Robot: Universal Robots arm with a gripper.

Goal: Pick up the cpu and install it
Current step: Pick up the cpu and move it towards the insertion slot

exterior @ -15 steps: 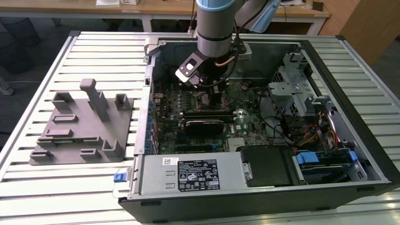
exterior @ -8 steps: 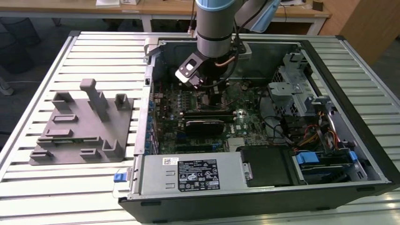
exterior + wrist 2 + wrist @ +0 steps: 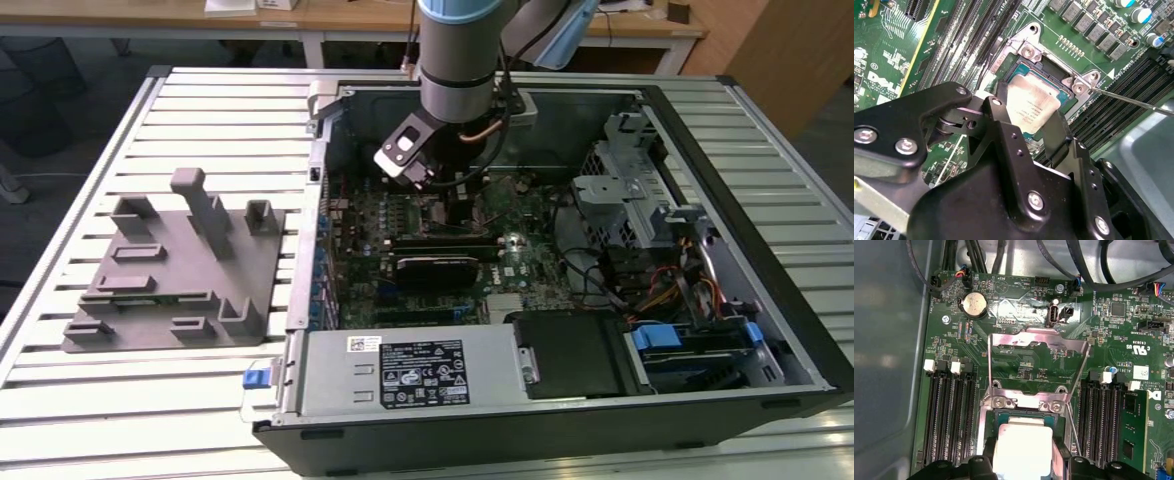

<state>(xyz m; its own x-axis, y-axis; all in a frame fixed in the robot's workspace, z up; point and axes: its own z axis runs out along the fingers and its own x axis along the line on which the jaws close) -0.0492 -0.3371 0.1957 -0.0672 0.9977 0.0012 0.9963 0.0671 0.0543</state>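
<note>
The cpu [image 3: 1033,106], a small square chip with a silvery-white top, lies level over the open socket [image 3: 1026,62] on the green motherboard; whether it is seated or just above I cannot tell. My gripper [image 3: 1026,115] is part open around it, a black finger [image 3: 1055,134] beside each of two opposite edges. In the first wrist view the cpu [image 3: 1021,445] sits inside the socket frame between the fingers [image 3: 981,464], with my gripper [image 3: 1029,462] around it. In the exterior view my gripper [image 3: 447,185] reaches down into the computer case [image 3: 747,130] over the board.
The socket's metal load plate [image 3: 1039,347] stands flipped open beyond the socket, its thin lever [image 3: 1073,432] raised beside it. Memory slots [image 3: 946,415] flank the socket. A grey fixture with upright posts [image 3: 174,270] lies on the slatted table at the exterior view's left.
</note>
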